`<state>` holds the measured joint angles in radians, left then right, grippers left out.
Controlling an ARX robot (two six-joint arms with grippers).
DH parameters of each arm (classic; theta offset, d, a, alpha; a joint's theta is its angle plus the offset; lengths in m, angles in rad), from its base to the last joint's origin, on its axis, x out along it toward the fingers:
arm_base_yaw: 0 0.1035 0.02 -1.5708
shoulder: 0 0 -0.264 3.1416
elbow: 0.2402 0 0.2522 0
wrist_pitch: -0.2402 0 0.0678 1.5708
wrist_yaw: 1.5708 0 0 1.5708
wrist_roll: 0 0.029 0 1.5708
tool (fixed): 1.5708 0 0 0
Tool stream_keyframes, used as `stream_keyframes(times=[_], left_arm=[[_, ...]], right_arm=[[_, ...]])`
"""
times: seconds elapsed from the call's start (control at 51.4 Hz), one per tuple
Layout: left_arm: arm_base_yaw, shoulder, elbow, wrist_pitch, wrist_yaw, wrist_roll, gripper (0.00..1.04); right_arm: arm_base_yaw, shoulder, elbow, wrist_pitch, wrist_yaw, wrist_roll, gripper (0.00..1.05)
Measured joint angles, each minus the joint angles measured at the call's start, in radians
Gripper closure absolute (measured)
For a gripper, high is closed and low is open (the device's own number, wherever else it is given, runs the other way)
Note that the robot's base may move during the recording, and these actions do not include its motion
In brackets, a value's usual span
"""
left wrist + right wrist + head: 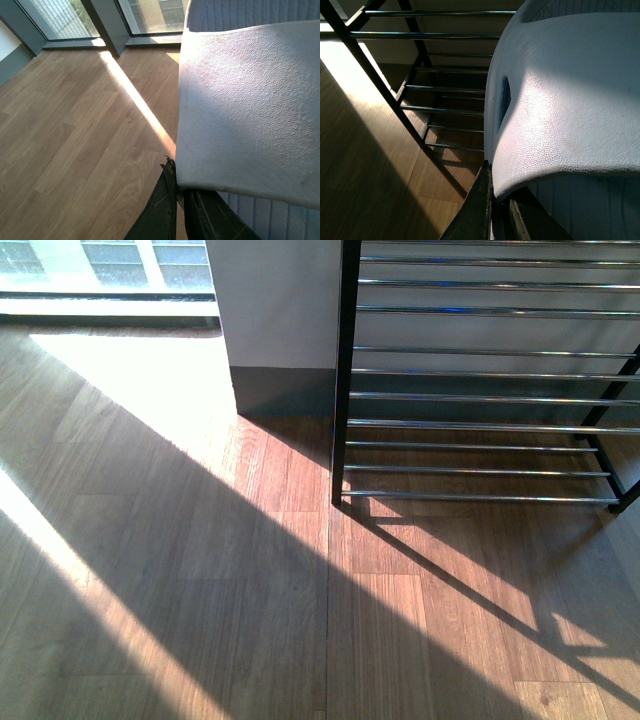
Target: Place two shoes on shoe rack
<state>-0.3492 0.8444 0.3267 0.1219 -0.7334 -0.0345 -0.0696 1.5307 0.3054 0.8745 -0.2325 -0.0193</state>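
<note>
- Left end effector (pixel 179 200) clamps one shoe (pixel 250 110) by its pale strap.
- Right end effector (pixel 499 210) grips the other shoe (pixel 565 100) beside the shoe rack (pixel 480 370).

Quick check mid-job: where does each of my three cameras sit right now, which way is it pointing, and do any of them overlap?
Front view: on the body, looking down at the wood floor and the shoe rack; no arm shows.
Left wrist view: on the left arm, looking past the left hand at a shoe's pale strap, with floor and windows beyond.
Right wrist view: on the right arm, looking past the right hand at the other shoe's strap, the rack behind.
Shared: front and right wrist views both show the rack; all show the floor.
</note>
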Motion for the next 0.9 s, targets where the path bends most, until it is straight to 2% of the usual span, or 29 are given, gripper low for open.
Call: stream_keyframes(times=[0.896], left_arm=[[0.000, 0.000, 0.000, 0.000, 0.000, 0.000, 1.03]], right_arm=[[0.000, 0.000, -0.001, 0.000, 0.000, 0.000, 1.03]])
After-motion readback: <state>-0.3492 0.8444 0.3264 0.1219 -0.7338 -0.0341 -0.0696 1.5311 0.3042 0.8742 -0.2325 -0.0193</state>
